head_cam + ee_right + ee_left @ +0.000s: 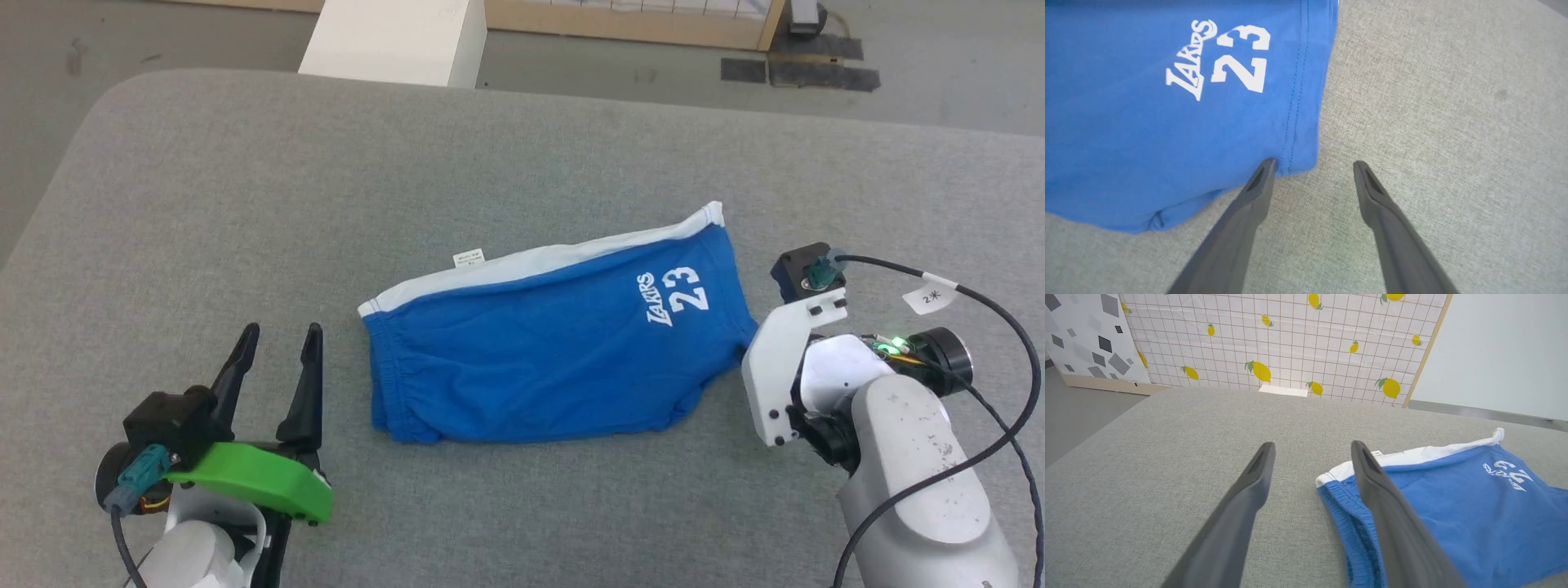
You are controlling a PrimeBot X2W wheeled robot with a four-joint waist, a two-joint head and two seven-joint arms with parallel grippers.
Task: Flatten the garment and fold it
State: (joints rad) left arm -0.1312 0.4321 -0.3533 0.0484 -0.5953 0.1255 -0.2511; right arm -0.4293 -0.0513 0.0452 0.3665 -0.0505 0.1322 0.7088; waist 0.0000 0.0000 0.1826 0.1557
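Left pincer (282, 331), head view: spread wide and empty at lower left, above the grey table (245, 204). Blue shorts (555, 351) lie flat mid-table, waistband end toward this pincer, white "23" print toward the right arm (890, 425). Left wrist view: the pincer stands wide, with the waistband just beside it. Right wrist view: right pincer (1312, 163) is also wide and empty, one fingertip (1263, 171) at the shorts' hem corner; contact cannot be told.
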